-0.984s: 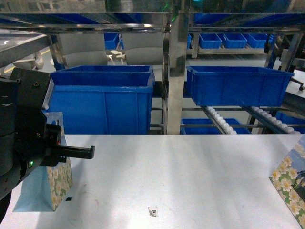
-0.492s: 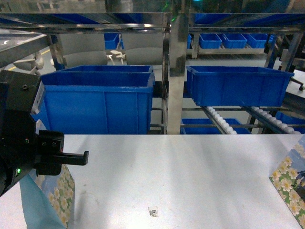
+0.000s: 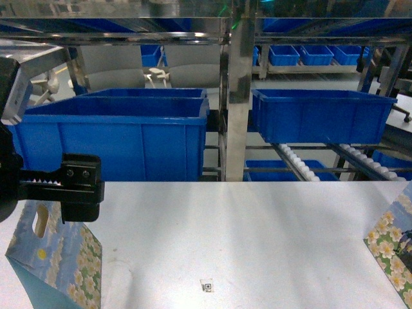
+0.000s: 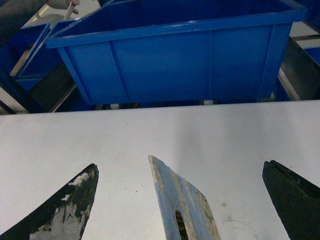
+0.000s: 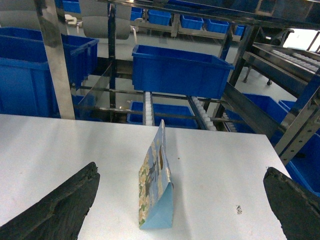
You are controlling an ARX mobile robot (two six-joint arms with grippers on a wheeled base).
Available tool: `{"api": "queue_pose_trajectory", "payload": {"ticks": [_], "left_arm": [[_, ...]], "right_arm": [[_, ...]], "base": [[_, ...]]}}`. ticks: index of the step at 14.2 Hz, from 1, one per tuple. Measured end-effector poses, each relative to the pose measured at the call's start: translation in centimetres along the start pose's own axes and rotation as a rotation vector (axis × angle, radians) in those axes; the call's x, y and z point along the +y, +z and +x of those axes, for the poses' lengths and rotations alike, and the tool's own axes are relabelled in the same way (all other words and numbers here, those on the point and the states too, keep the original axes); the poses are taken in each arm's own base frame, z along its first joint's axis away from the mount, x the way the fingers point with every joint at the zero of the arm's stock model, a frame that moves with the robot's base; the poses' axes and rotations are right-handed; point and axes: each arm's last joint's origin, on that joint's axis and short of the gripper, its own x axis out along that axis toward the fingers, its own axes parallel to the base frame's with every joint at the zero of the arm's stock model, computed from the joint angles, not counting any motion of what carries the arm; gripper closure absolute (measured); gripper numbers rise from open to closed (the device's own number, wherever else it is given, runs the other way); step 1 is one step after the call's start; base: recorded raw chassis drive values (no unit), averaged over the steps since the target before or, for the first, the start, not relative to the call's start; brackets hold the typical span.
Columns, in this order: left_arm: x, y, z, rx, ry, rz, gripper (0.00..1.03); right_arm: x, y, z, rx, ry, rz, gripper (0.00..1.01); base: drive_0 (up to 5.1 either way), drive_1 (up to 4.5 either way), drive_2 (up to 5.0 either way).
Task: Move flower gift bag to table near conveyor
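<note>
Far left, the left gripper hangs over the near-left corner of the table, its two dark fingers spread wide apart with nothing between the pads; right under it stands a flower gift bag, pale blue with white blossoms and a cut-out handle slot, base on the white top near the left edge, its upper rim poking up between the fingers in the left wrist view without touching either; behind it a big blue bin sits beyond the far edge of the table; moving along, a small square code sticker lies on the near middle of the tabletop; a shiny steel post rises at the centre; to its right a second blue bin rests over the conveyor, whose white rollers slope down toward the table's far edge; over on the right edge a second flowered bag stands upright on the table, and the right gripper hovers well back from it with fingers wide apart, clear of the bag on both sides.
</note>
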Motion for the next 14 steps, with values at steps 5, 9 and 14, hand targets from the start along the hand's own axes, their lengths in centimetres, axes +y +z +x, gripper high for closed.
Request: {"api": "queue_pose_trajectory", "payload": {"ticks": [5,9,14], "left_arm": [[1.3,1.0,-2.4,-0.038,-0.027,-0.022,0.05],[3.8,1.5,-4.6,-0.098,-0.003,-0.038,0.05],[8.3,0.7,-9.6,-0.182,0.008,-0.039,0.05]], "right_arm": [[0.0,0.0,0.0,0.000,0.000,0.000,0.03],[0.0,0.0,0.0,0.000,0.000,0.000,0.03],[0.0,0.0,0.0,0.000,0.000,0.000,0.03]], "base": [[0.0,0.00,0.0],[0.0,0.00,0.0],[0.0,0.00,0.0]]}}
